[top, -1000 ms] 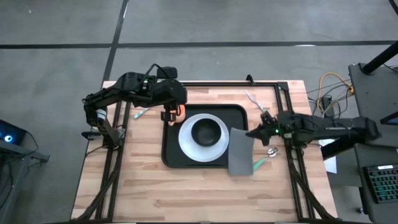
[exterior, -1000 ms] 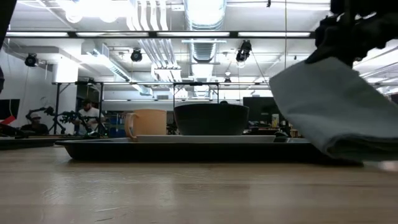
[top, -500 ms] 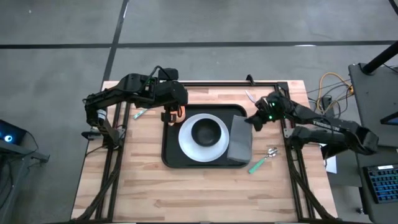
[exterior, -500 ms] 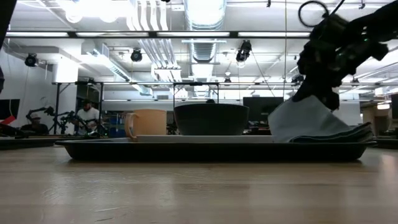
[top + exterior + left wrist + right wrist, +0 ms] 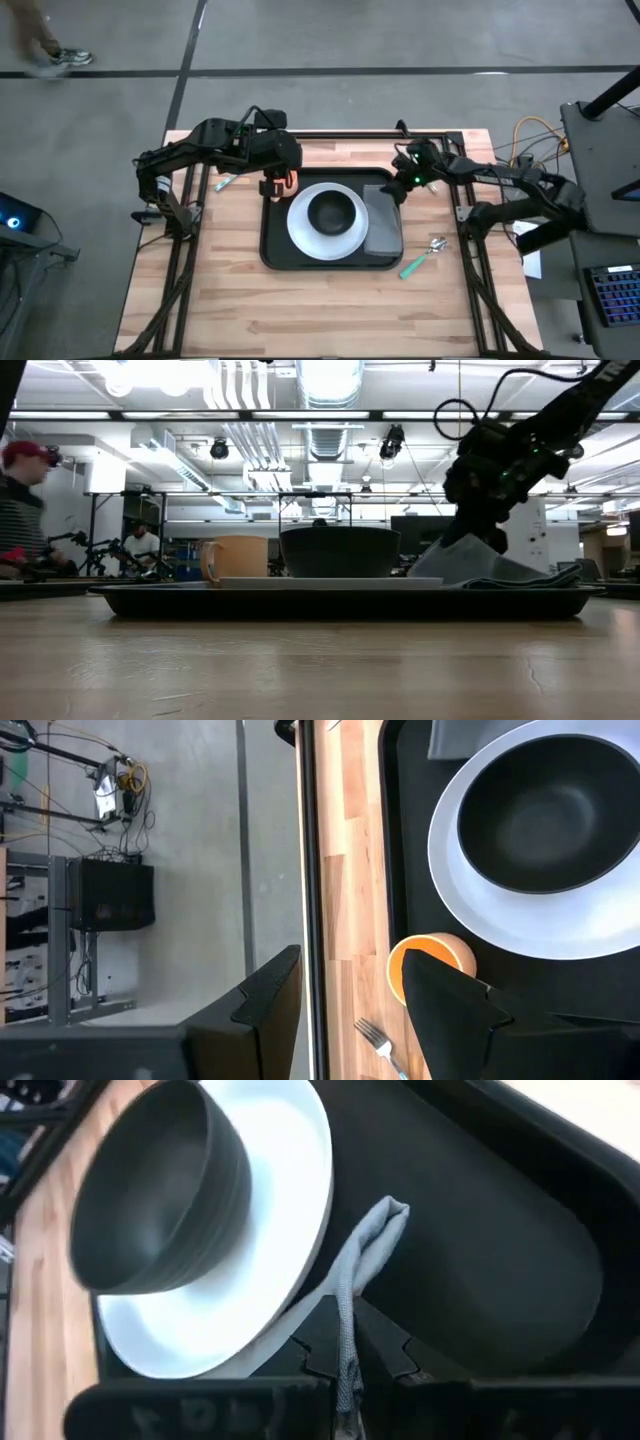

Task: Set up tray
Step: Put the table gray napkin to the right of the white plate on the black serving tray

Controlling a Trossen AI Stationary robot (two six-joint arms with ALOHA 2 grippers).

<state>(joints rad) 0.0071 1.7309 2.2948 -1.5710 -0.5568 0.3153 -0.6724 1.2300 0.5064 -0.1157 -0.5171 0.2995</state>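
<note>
The black tray (image 5: 275,245) lies mid-table and carries a white plate (image 5: 300,235) with a dark bowl (image 5: 335,212) on it. An orange cup (image 5: 284,180) stands in the tray's far left corner. The grey napkin (image 5: 384,228) lies on the tray's right part, beside the plate. My right gripper (image 5: 399,189) is shut on the napkin's far end. My left gripper (image 5: 355,1010) hangs open high above the cup (image 5: 432,958), touching nothing. My right gripper pinches the napkin near its far corner (image 5: 347,1320) between its two fingers (image 5: 320,1352). It comes slanting down from the table's far right. The corner tip (image 5: 388,1212) sticks out past the fingers. That end is raised (image 5: 455,555); the rest lies flat on the tray.
A green-handled spoon (image 5: 422,255) lies on the wood right of the tray. A green-handled fork (image 5: 224,182) lies left of it, by the left arm. People show in the room beyond the table (image 5: 25,510). Bare wood stretches along the near edge.
My right gripper, still shut on the napkin, has swung toward the table's far edge and left, sinking as it went. The napkin, which hung slanting over the tray's right rim and the table, now lies inside the tray beside the plate.
</note>
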